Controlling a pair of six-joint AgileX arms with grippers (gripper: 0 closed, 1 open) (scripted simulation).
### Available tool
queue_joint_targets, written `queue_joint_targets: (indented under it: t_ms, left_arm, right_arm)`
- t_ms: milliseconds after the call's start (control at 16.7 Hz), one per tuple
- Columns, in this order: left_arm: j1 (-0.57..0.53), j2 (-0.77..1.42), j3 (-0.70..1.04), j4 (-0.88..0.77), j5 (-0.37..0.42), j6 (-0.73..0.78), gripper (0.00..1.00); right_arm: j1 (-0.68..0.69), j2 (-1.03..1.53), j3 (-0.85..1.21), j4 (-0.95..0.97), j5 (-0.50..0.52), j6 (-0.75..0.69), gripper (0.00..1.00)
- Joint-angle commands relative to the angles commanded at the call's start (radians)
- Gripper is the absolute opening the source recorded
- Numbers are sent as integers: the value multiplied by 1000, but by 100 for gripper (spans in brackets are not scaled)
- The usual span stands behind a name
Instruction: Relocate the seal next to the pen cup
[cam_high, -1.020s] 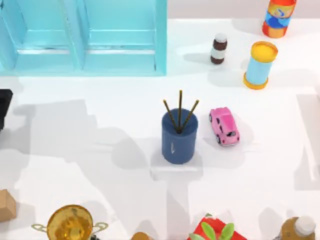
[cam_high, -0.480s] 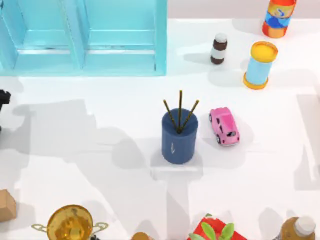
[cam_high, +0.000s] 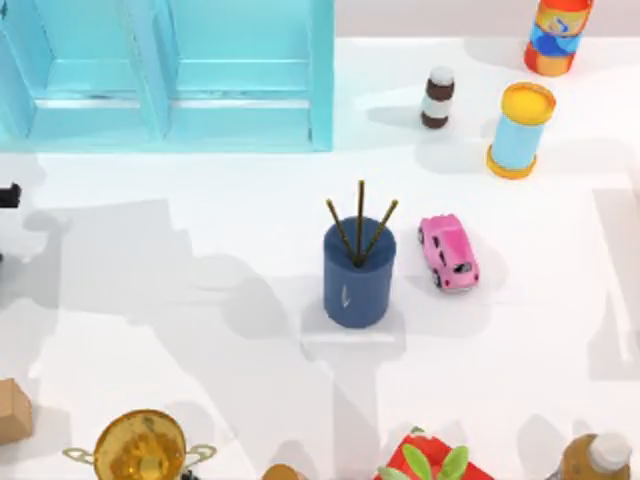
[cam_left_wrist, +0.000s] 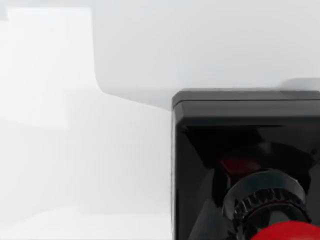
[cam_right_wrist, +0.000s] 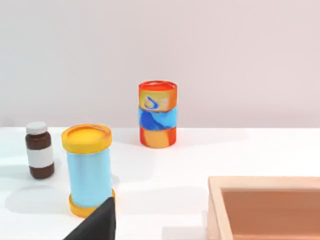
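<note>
1. Close before the left wrist camera: the seal (cam_left_wrist: 240, 125), with a glossy red round knob, a ribbed dark neck and a black square base with flat glossy faces. Cannot tell whether the left gripper (cam_high: 8, 195) grips it.
2. Just a black sliver of that gripper at the left edge of the top view, well apart from the pen cup (cam_high: 358, 280).
3. Along the near edge of the white surface (cam_high: 200, 340): a tan cardboard box (cam_high: 12, 410), a shiny gold trophy (cam_high: 140, 448), a red box with green leaves (cam_high: 430, 462) and a brown bottle with a pale cap (cam_high: 595, 458).
4. Mid-surface: the pen cup, a smooth dark blue cylinder standing upright with three thin brown sticks fanning out; just beside it on the right, apart, a rounded pink toy car (cam_high: 448, 252).
5. Farther back: a light blue can with a yellow lid (cam_high: 520, 130), a small brown jar (cam_high: 437, 97), an orange-and-blue can (cam_high: 558, 35) and a pale blue cabinet (cam_high: 170, 75).
6. In the right wrist view: a dark wedge of the right gripper (cam_right_wrist: 97, 225), hold not discernible, beside a tan open tray (cam_right_wrist: 265, 205).
</note>
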Motion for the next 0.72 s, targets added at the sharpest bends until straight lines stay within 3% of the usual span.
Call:
queue_joint_targets:
  t_ms: [540,720]
  left_arm:
    - [-5,-1,3,-3,0,-2,0]
    - [-61,-5,73,-74,0,-57,0]
  right_arm:
    - [0,0,0,0,0,0,100]
    - [0,0,0,0,0,0,100]
